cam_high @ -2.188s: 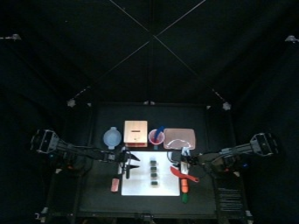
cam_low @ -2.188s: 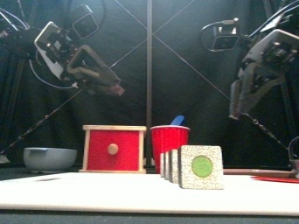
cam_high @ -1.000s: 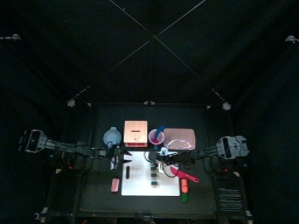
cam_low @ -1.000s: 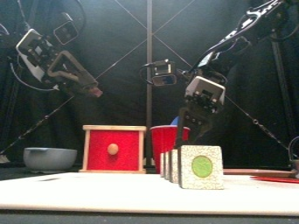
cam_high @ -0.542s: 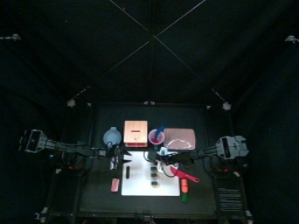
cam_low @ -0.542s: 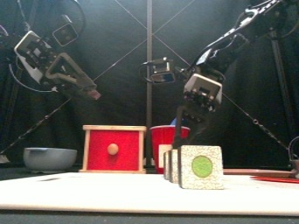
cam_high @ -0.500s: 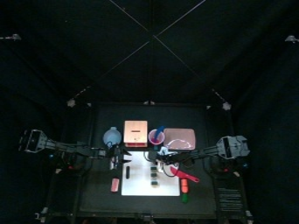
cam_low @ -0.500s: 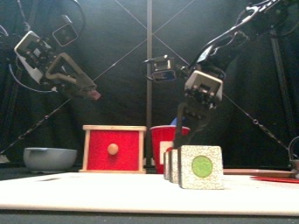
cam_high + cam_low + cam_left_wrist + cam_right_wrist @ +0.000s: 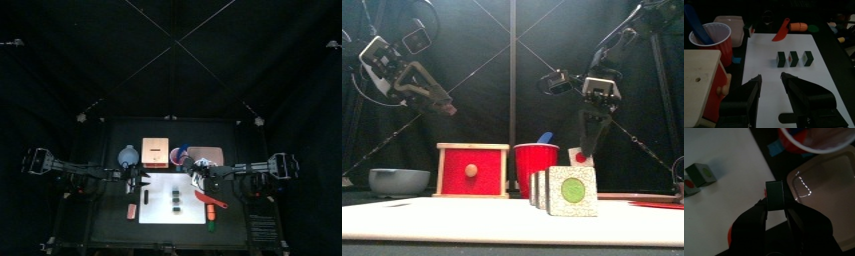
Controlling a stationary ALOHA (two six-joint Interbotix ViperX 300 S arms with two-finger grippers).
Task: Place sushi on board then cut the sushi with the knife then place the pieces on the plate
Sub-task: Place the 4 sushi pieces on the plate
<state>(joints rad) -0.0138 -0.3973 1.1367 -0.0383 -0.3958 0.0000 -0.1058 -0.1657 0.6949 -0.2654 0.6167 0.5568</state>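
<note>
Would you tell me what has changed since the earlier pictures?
The right gripper came down, shut on one sushi piece and lifted it toward the pink tray. Three pieces stay on the white board; the left gripper still hovers open.

L gripper (image 9: 769, 79) spread, R gripper (image 9: 775, 201) pinched

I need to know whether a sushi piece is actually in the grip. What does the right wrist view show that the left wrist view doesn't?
Only the right wrist view: the right tool shut on one dark green toy sushi block, the flat pink tray behind it. Only the left wrist view: the blue toy knife in the red cup, the pale wooden box, the red toy knife, the open left tool. Both: the white cutting board, that cup, the tray, and other sushi blocks on the board.
</note>
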